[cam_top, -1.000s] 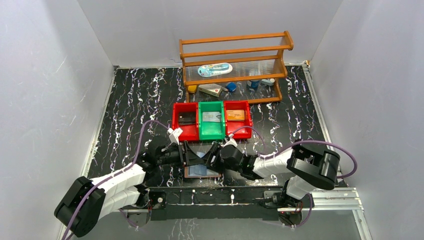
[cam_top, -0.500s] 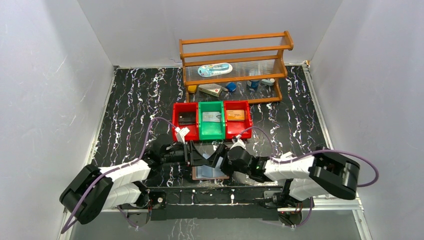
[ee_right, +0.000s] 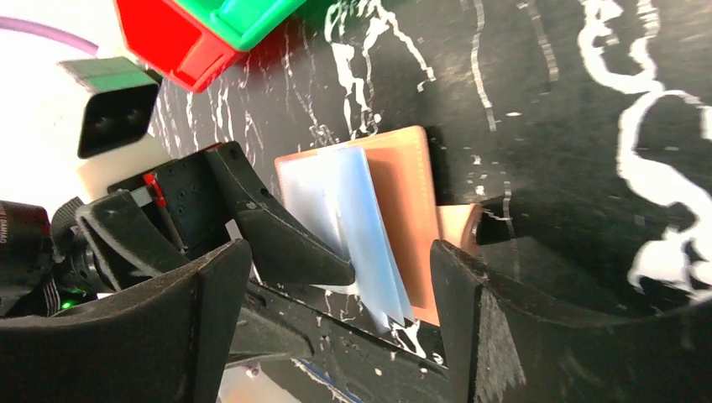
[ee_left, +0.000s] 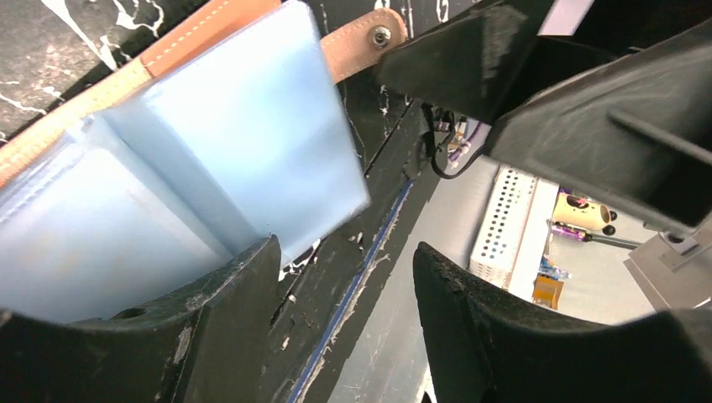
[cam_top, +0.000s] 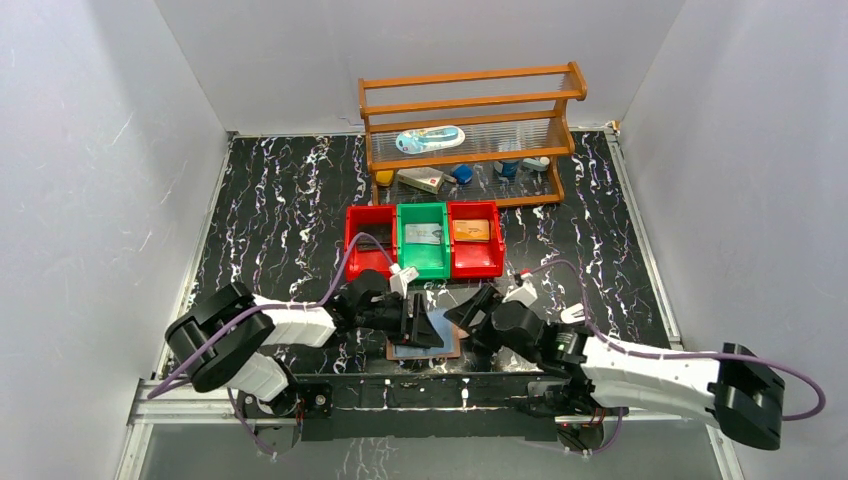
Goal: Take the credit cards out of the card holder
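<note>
Card holder (cam_top: 430, 350) lies open on the table (cam_top: 280, 200), lower middle of top view. Left gripper (ee_left: 344, 252) jaws are apart by its clear sleeves (ee_left: 218, 134). Right gripper (ee_right: 336, 252) jaws wide apart, empty, just right of it. Looks light & floppy, sleeves slippery: best press the leather edge (ee_right: 411, 210) down.

No writing can be read on anything.

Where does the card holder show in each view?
Top external: card holder at bottom centre, just below the green bin.
Left wrist: upper left, lying open and filling that side.
Right wrist: centre, open, between the fingers.
Shared landmark: its pale blue sleeves, seen in all three.
</note>
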Controlling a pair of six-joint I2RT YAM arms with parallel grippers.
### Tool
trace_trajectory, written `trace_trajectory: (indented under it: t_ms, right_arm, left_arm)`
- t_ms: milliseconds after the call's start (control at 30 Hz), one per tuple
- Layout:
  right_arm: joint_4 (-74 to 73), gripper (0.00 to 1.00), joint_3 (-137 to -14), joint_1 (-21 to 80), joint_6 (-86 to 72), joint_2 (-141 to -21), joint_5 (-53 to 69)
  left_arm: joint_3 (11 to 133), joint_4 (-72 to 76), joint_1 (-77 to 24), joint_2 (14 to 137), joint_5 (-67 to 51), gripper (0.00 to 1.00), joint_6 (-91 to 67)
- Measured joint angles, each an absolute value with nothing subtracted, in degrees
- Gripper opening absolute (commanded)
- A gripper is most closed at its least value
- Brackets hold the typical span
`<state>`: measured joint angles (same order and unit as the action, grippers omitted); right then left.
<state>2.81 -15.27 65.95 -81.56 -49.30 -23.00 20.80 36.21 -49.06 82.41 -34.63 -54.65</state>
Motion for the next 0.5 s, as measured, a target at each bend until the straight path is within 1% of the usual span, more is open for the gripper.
trace_trajectory:
  t_ms: [100, 167, 267, 333, 400, 500]
  right_arm:
    - [-3.6, 0.77, -15.3, 66.0, -82.3, -43.8, -25.6]
    - [-6.5, 0.74, -15.3, 66.0, -82.3, -40.1, -26.8]
    - [-7.2, 0.73, -15.1, 66.0, -81.5, -36.4, -27.4]
    - [-6.9, 0.73, -15.1, 66.0, -80.3, -35.9, -27.3]
    - [-6.9, 0.73, -15.6, 66.0, -78.9, -37.3, -26.9]
    - [-8.3, 0.73, -19.4, 66.0, -76.3, -42.6, -26.3]
  left_arm:
    - [21.1, 36.1, -49.5, 84.0, -33.8, 0.62, -54.7]
    - [21.2, 35.7, -49.5, 83.8, -33.3, 0.63, -54.5]
    - [21.9, 31.7, -49.5, 81.5, -31.2, 0.66, -53.0]
    - [22.8, 26.5, -49.5, 77.2, -28.0, 0.70, -51.2]
    - [23.7, 19.9, -49.5, 70.4, -23.1, 0.75, -49.3]
    - [26.1, 8.7, -49.5, 59.8, -12.4, 0.81, -47.5]
